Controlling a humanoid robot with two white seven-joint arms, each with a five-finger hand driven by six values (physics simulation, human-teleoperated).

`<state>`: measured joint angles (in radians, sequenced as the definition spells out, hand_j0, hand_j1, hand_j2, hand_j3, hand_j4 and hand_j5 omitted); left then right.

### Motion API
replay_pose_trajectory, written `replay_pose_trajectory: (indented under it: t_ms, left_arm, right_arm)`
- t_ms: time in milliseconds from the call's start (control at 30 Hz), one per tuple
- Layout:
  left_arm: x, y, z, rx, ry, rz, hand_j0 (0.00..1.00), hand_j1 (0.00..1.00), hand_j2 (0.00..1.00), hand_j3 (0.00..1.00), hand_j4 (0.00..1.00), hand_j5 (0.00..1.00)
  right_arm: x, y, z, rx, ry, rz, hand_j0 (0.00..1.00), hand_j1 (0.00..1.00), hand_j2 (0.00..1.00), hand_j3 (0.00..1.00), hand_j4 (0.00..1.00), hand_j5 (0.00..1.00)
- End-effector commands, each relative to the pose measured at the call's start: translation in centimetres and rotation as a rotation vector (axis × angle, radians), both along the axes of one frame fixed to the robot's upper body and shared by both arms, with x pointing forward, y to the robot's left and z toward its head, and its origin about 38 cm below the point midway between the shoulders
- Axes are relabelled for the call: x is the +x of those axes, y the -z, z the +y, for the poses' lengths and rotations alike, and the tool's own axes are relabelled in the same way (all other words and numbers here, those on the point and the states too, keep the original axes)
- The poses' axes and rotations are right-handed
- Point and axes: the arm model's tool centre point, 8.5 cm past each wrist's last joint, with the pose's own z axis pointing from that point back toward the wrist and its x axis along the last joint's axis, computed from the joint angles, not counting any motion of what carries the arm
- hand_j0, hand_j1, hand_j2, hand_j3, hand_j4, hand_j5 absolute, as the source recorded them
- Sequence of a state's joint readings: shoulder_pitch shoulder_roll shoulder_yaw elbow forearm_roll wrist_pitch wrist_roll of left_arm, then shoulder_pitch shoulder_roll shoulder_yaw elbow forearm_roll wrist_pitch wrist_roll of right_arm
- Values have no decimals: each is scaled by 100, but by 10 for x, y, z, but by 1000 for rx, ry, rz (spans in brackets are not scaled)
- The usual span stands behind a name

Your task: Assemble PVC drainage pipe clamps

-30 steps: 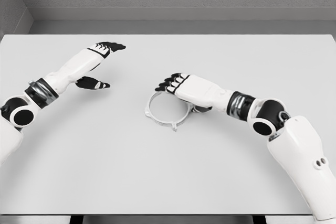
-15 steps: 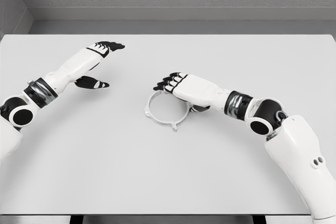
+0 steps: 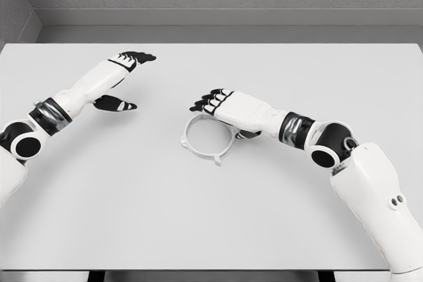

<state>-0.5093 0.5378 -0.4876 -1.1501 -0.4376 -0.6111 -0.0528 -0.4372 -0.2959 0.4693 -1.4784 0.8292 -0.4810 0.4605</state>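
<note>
Right hand [image 3: 225, 107]: seen over the far right part of the clamp ring [image 3: 206, 139], palm down, dark fingertips [image 3: 201, 104] extended past the ring's far edge. The fingers are held loosely forward and nothing is seen grasped; the thumb is only partly hidden under the palm, and contact with the ring cannot be told. The right arm is brought in from the right of the ring, with a dark wrist cuff [image 3: 295, 129] between hand and elbow.

Clamp ring: a pale, thin-walled hoop, laid flat on the table [image 3: 211, 216], near its middle. Small tabs are seen on its near rim and left side. Its right edge is partly covered by the right hand.

Left hand [image 3: 125, 74]: placed well apart from the ring, to its far left. Fingers are stretched out straight and the thumb [image 3: 117, 104] is spread away below them; nothing is held.

Table: a plain white surface, with the ring as the only loose item shown on it.
</note>
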Motion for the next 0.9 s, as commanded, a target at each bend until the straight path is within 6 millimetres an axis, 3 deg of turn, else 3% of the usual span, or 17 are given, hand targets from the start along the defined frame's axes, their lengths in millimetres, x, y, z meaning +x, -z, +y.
replay_pose_trajectory:
  t_ms: [0, 133, 233, 333, 433, 533, 567, 633, 867]
  left_arm:
    - [0, -1, 1, -7, -2, 0, 100, 100, 100, 100, 100, 100]
    - [0, -1, 1, -8, -2, -1, 100, 100, 100, 100, 100, 100]
    - [0, -1, 1, -6, -3, -1, 100, 100, 100, 100, 100, 100]
    - [0, -2, 6, 2, -9, -2, 100, 100, 100, 100, 100, 100]
    - [0, -2, 9, 7, -13, -1, 100, 100, 100, 100, 100, 100]
    - [-1, -2, 9, 7, -13, 0, 100, 100, 100, 100, 100, 100]
    - [0, -3, 8, 6, -12, -2, 100, 100, 100, 100, 100, 100]
    - [0, -3, 9, 6, -14, -2, 100, 100, 100, 100, 100, 100]
    - [0, -3, 9, 6, -14, -2, 100, 100, 100, 100, 100, 100]
  right_arm:
    - [0, -1, 0, 6, 3, 2, 100, 100, 100, 100, 100, 100]
    - [-1, 0, -5, 2, 10, 3, 100, 100, 100, 100, 100, 100]
    - [4, -7, -23, -13, 37, -12, 100, 100, 100, 100, 100, 100]
    - [4, -41, -57, -27, 78, -109, 100, 100, 100, 100, 100, 100]
    - [1, -80, -122, 3, 142, -142, 100, 100, 100, 100, 100, 100]
    - [-36, -119, -199, 34, 172, -154, 100, 100, 100, 100, 100, 100]
    - [-46, -119, -207, 31, 178, -161, 100, 100, 100, 100, 100, 100]
    - [-57, -112, -215, 27, 175, -151, 100, 100, 100, 100, 100, 100]
    - [-60, -108, -217, 31, 178, -144, 100, 100, 100, 100, 100, 100]
